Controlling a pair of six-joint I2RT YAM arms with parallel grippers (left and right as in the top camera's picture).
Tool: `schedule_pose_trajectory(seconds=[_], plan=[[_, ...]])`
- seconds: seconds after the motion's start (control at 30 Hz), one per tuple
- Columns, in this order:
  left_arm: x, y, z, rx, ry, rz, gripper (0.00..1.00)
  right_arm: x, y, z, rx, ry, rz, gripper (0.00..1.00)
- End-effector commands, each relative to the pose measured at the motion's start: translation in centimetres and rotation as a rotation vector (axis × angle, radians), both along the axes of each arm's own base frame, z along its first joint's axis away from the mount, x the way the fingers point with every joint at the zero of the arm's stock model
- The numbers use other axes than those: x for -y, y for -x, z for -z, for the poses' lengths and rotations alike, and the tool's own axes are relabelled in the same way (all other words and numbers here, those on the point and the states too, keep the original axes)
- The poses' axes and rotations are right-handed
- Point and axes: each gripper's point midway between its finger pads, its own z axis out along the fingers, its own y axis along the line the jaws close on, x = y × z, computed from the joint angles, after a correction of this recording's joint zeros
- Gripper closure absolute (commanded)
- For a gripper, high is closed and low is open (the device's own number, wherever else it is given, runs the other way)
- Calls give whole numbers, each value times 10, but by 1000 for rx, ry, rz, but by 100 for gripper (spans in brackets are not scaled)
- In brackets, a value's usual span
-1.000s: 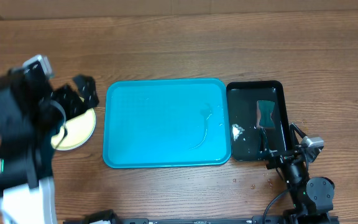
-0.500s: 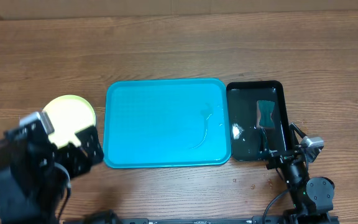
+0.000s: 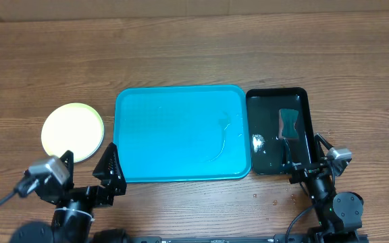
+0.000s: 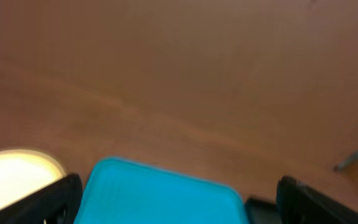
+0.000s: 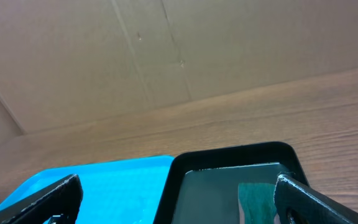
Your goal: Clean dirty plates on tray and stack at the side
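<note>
Left gripper and right gripper are hanging wide, empty.
Tray is lying bare, plates seemingly stacked toward the left edge; task is looking done, no grasp needed.

The overhead view is bright, even and sharp, with pale glare on the turquoise tray and glossy black tray. The left wrist view is badly blurred, the lime green plate blown out at lower left. The right wrist view is crisp.

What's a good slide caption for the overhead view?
Turquoise tray holds no plates; lime plate sits left of it, black tray right.
</note>
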Motion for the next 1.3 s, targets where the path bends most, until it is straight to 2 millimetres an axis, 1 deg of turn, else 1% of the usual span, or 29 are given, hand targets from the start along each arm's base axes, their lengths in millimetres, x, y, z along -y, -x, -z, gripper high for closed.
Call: schedule_pose_trajectory(seconds=[0.0,0.2,0.3,0.43,0.53,0.7,0.83,1.0,1.17,1.27], plan=[[7,3,-4,140,64,35,0,1,0,2,3,5,4,0],[11,8,-27,434,58,71,0,1,0,2,3,5,4,0],[13,10,-34,546,50,85,0,1,0,2,3,5,4,0],[15,11,-37,658,47,99,0,1,0,2,3,5,4,0],[13,6,-32,688,51,93,0,1,0,2,3,5,4,0],[8,-11,-6,640,60,65,0,1,0,2,3,5,4,0],[-2,-28,26,569,84,6,0,1,0,2,3,5,4,0],[-11,-45,64,488,92,-50,0,1,0,2,3,5,4,0],[-15,-57,99,413,93,-71,0,1,0,2,3,5,4,0],[-16,-61,115,382,93,-80,0,1,0,2,3,5,4,0]])
